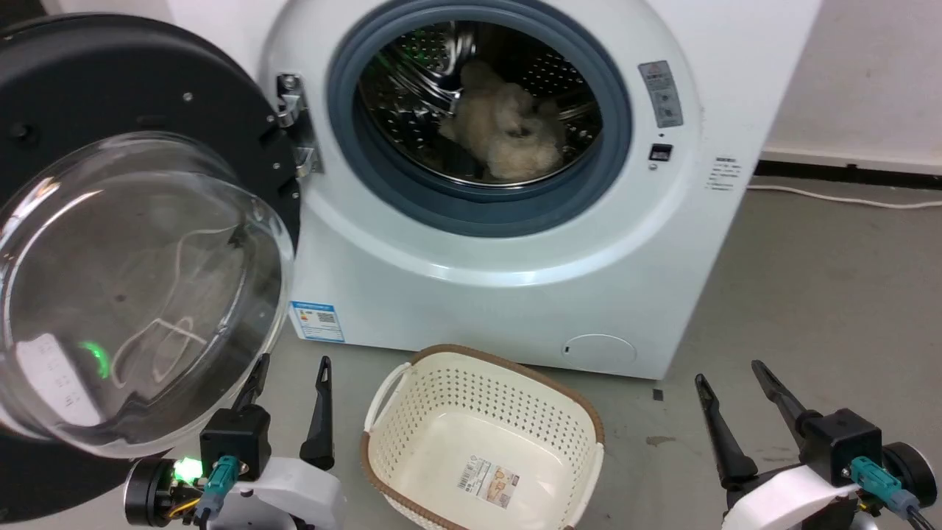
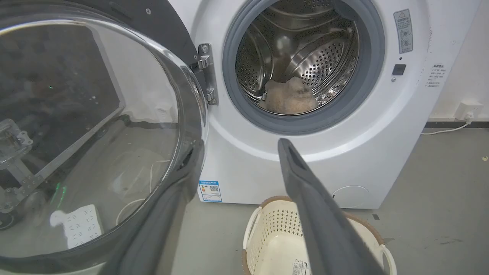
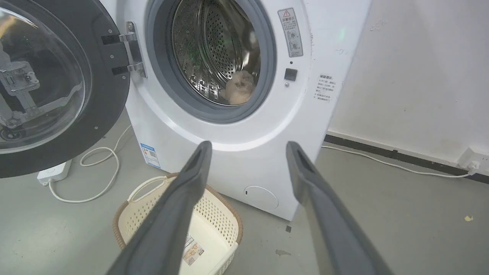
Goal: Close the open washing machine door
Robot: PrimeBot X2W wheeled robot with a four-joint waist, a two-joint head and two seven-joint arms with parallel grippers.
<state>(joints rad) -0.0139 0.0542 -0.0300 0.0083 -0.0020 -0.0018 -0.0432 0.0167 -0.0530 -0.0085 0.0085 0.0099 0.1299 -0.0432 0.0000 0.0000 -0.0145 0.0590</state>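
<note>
The washing machine door [image 1: 110, 81] stands swung wide open to the left on its metal hinge [image 1: 291, 110], its clear glass bowl [image 1: 140, 280] bulging toward me. The door [image 2: 88, 126] spans the left half of the left wrist view, and the door [image 3: 46, 88] sits at the upper left of the right wrist view. My left gripper [image 1: 293, 362] is open just below the bowl's lower right edge; whether its left finger touches the bowl I cannot tell. The left gripper [image 2: 238, 147] holds nothing. My right gripper [image 1: 728, 374] is open and empty at the lower right, well away from the door, and points at the machine front [image 3: 249, 144].
The white machine body [image 1: 515, 309] has a grey-ringed drum opening [image 1: 478, 206] with a fluffy beige item [image 1: 508, 125] inside. A white perforated basket [image 1: 441, 397] stands on the floor between my grippers. A power strip [image 3: 53, 173] and cable lie under the door. A wall [image 1: 868, 73] stands at the right.
</note>
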